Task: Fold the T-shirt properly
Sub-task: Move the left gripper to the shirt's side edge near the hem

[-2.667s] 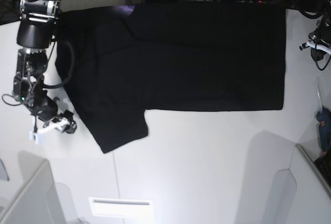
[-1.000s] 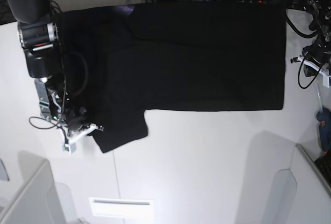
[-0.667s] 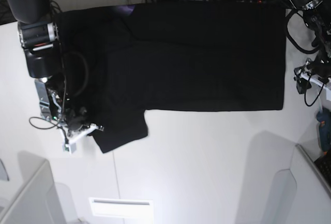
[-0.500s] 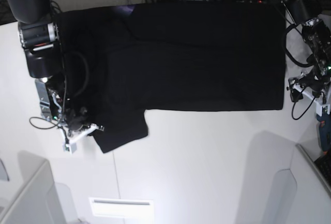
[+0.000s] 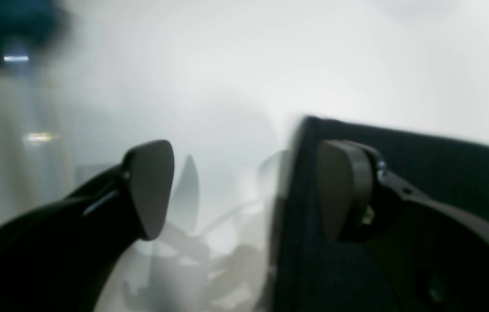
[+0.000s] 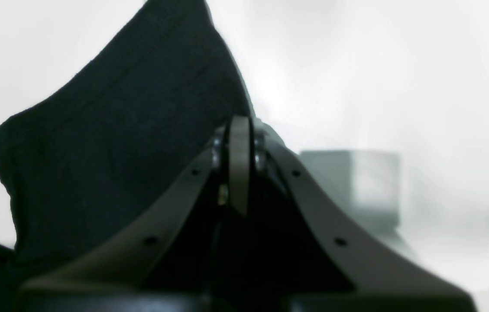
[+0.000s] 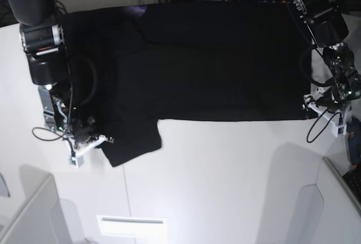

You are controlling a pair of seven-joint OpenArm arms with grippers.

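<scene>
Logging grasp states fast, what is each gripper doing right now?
Left gripper: open, straddling the black cloth T-shirt's edge.
Right gripper: closed on the T-shirt's sleeve.

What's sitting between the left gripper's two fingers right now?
Left wrist view: the T-shirt edge and bare table; left gripper is open.

— How's the light?
— Bright from above. The white desk glares, with one hot patch low on it; the T-shirt reads as flat black, folds barely showing.
— And the wrist views?
— Both soft. The left one is hazy, its background smeared, with faint shadows under the jaws. The right one washes out behind the cloth.
</scene>
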